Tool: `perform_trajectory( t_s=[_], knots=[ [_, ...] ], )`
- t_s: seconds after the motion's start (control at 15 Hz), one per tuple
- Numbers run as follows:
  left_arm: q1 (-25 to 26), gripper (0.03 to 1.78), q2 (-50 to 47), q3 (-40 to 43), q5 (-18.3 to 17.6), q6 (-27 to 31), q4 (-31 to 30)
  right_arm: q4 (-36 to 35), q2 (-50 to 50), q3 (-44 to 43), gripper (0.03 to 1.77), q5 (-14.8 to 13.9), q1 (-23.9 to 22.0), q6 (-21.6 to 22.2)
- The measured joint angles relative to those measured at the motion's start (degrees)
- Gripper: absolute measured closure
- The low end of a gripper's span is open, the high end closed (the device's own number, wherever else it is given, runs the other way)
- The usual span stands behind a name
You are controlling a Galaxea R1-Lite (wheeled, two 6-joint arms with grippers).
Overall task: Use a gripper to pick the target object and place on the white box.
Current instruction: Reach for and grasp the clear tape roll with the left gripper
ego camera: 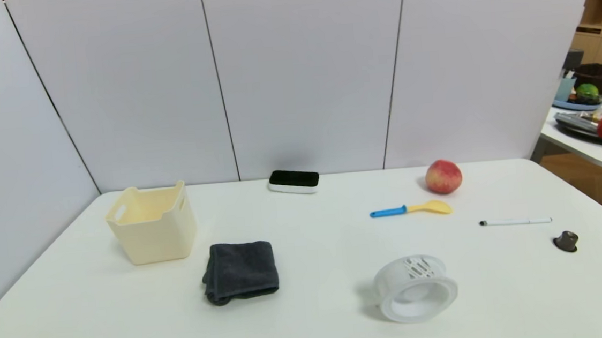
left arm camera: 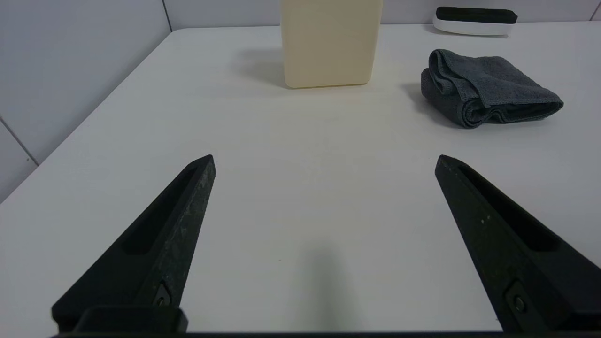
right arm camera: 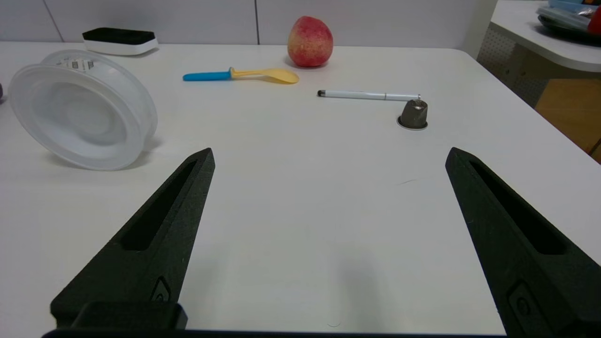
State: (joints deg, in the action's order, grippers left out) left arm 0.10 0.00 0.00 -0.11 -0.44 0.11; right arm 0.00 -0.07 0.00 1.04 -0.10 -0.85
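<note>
Near the open hand (right arm camera: pixel 330 149), plastic tub.

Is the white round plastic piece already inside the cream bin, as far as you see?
No, the white round plastic piece sits on the tabletop, well apart from the cream bin.

Both the left gripper (left arm camera: pixel 325 162) and the right gripper (right arm camera: pixel 331 155) exhibit matte black, tapering, pointed fingers (left arm camera: pixel 188 225) with elongated recesses, small round screws and light scuffing.
</note>
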Motion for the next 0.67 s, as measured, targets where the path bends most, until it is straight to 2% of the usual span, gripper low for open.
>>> perform_trajectory(
  t_s=[0.27, 0.47, 0.67],
  knots=[
    [0.0, 0.12, 2.1, -1.4, -0.2, 0.7, 1.1, 0.0, 0.0, 0.0, 0.10, 0.0, 0.0, 0.0],
    [-0.3, 0.12, 9.5, -8.2, -0.4, 1.7, 3.9, 0.0, 0.0, 0.0, 0.10, 0.0, 0.0, 0.0],
    [-2.5, 0.12, 21.3, -18.0, -0.9, 5.4, 7.5, 0.0, 0.0, 0.0, 0.10, 0.0, 0.0, 0.0]
  ],
)
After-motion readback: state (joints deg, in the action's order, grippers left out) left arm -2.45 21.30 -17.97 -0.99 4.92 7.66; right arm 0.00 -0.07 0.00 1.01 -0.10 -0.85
